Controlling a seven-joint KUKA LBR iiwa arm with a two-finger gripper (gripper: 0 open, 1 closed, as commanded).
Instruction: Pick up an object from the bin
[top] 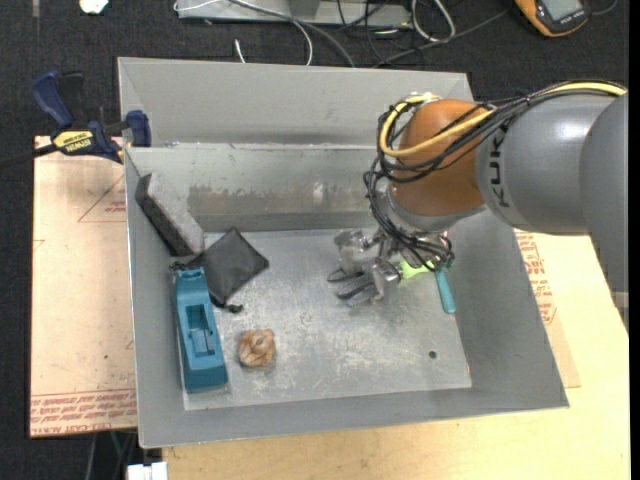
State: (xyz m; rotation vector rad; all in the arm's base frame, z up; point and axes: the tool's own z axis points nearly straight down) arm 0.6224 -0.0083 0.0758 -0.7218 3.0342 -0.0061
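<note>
In the camera view, the gripper (352, 284) hung low over bare floor of the bin (300, 208). I could not tell whether it was released or clenched, and I saw nothing held in it.

Nearest to it, just behind on the arm's side, lay a slim teal stick (444, 293) and a small bright green piece (411, 266) tucked partly under the wrist. I judged the stick to be light, stiff and a little slick. It seemed best taken across its middle, where it lay flat.

Well apart on the gripper's far side sat a tan lump (257, 348), a blue plastic block (200, 333), a dark pouch (237, 261) and a black bar (165, 223). The block looked hard and bulky. The pouch looked soft and likely to crumple when pinched.
</note>
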